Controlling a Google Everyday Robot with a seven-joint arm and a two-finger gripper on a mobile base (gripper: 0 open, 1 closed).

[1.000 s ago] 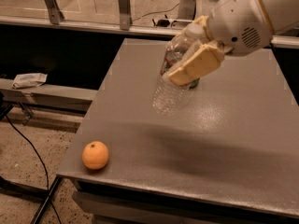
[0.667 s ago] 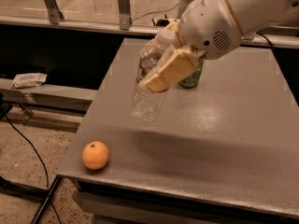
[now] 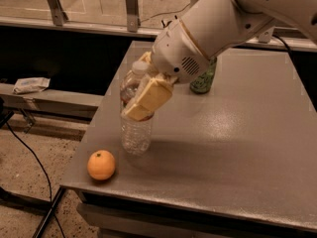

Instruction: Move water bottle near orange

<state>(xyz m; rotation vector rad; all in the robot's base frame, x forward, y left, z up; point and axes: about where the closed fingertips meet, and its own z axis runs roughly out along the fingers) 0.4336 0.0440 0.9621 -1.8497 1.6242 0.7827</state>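
Note:
The water bottle (image 3: 134, 133) is clear ribbed plastic with a white cap. It stands upright near the table's front left corner, its base at or just above the surface. My gripper (image 3: 141, 103) is shut on its upper half, and a tan finger pad (image 3: 147, 99) lies across its front. The orange (image 3: 101, 165) sits on the table just left of and in front of the bottle, a short gap away. My white arm reaches in from the upper right.
A green soda can (image 3: 204, 78) stands at the table's (image 3: 237, 148) back middle, partly behind my arm. The table's left and front edges run close to the orange. Cables lie on the floor and a white packet (image 3: 30, 85) on a grey ledge at the left.
My gripper has carried the bottle from the table's back toward the front left and lowered it to just beside the orange. The orange and can have not moved.

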